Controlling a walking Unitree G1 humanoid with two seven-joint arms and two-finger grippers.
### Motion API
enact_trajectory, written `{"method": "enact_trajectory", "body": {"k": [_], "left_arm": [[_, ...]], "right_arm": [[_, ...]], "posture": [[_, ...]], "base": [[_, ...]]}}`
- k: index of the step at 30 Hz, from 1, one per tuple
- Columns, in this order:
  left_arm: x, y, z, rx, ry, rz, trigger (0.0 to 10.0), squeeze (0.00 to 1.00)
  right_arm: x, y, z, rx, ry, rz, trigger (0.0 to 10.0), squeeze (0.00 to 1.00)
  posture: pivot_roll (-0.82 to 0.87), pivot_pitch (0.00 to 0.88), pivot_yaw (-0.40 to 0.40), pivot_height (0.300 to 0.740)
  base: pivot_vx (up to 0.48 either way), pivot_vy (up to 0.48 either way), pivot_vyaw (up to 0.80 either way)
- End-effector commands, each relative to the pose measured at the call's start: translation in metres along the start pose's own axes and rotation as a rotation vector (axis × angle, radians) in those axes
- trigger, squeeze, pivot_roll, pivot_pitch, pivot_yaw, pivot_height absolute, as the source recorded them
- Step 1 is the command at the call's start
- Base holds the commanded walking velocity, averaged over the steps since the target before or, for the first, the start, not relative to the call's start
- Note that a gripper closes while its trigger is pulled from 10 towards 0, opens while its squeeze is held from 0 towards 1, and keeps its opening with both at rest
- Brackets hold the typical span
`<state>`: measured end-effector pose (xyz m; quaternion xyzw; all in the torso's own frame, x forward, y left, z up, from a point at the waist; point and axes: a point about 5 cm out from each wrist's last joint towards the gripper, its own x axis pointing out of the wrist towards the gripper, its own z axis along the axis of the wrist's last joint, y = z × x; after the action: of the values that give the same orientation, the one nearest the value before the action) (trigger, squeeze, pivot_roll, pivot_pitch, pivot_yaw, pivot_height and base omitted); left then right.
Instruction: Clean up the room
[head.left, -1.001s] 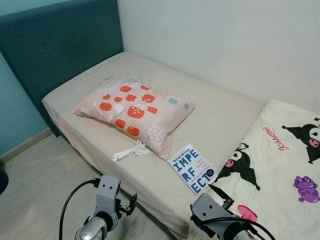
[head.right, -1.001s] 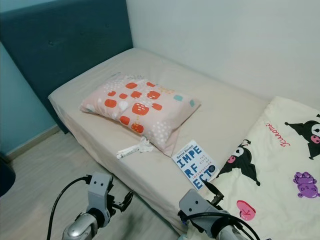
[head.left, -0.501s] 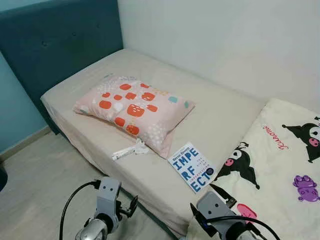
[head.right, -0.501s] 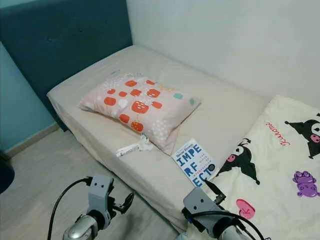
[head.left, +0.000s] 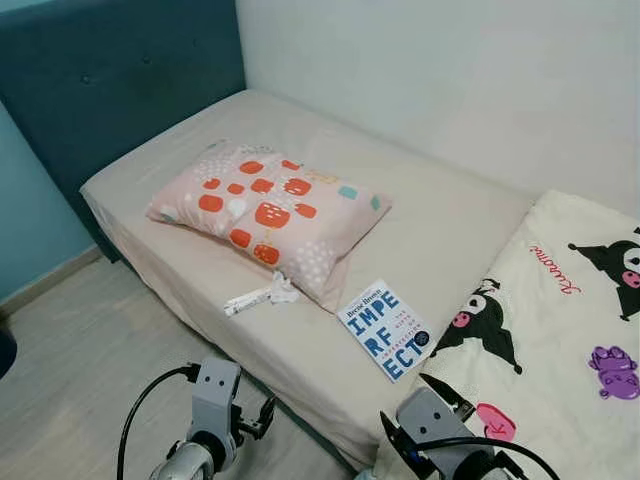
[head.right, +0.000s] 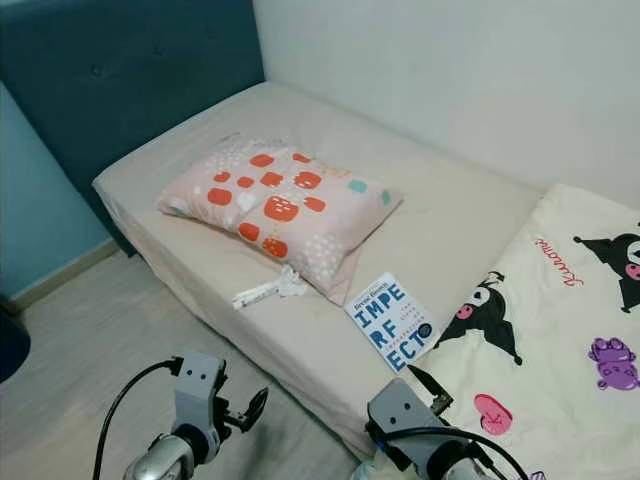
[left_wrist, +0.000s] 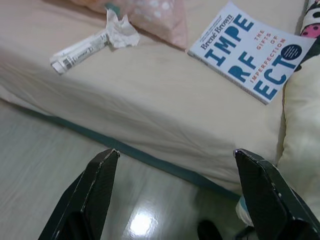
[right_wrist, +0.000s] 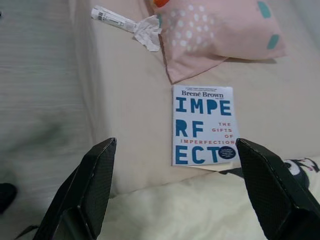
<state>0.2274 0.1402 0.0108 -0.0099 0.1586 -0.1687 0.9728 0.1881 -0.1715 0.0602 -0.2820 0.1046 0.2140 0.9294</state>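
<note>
Both pincers wide, empty, held low off the bed's (head.left: 300, 350) near edge: left pincer (left_wrist: 175, 195), right pincer (right_wrist: 175, 190). Book (head.left: 386, 329) near edge, right of wrapper and tissue (head.left: 258, 296); likely approach for pickup.

1. The blanket (head.left: 560, 330) with cartoon figures runs off the right and lower edges of the head views, so its full extent cannot be told.
2. One corner of the book (right_wrist: 204, 125) lies on top of that blanket's edge.
3. The print on the white tube (left_wrist: 79, 48) is too small to read, and the crumpled tissue (left_wrist: 121, 32) covers one end of it.
4. The pillow (right_wrist: 220, 30) is cut off by the picture's edge in both wrist views.
5. The headboard (head.left: 110, 80) is cropped at the top of the head views.
6. A dark rounded object (head.right: 10, 345) at the left edge is mostly out of frame and cannot be identified.
</note>
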Motion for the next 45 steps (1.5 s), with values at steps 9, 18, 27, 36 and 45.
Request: {"method": "enact_trajectory", "body": {"k": [9,18,27,36,45], "left_arm": [[-0.0049,-0.0011,-0.0037,0.002,0.024,-0.010,10.0,0.00],[-0.0029,-0.0017,-0.0026,0.002,0.020,-0.008,10.0,0.00],[-0.0035,-0.0023,-0.0016,0.012,0.020,-0.022,10.0,0.00],[0.0001,-0.0050,-0.0005,0.029,0.022,-0.061,10.0,0.00],[0.0007,-0.0011,0.0012,0.035,0.022,-0.055,10.0,0.00]], "right_arm": [[-0.0027,0.0025,-0.0004,0.014,-0.011,0.018,10.0,0.00],[-0.0005,0.0007,-0.0012,0.016,-0.015,0.022,10.0,0.00],[0.0000,0.0008,-0.0015,0.009,-0.015,0.025,10.0,0.00],[0.0007,0.0001,-0.0008,0.005,-0.028,0.024,10.0,0.00],[0.0071,0.0013,0.0054,-0.018,-0.056,0.038,10.0,0.00]], "posture": [[-0.28,0.171,0.004,0.740],[-0.27,0.163,-0.006,0.740],[-0.24,0.154,-0.012,0.740],[-0.26,0.142,-0.010,0.740],[-0.28,0.163,0.018,0.740]], "base": [[0.000,0.000,0.00],[0.000,0.000,0.00],[0.000,0.000,0.00],[0.000,0.000,0.00],[0.000,0.000,0.00]]}}
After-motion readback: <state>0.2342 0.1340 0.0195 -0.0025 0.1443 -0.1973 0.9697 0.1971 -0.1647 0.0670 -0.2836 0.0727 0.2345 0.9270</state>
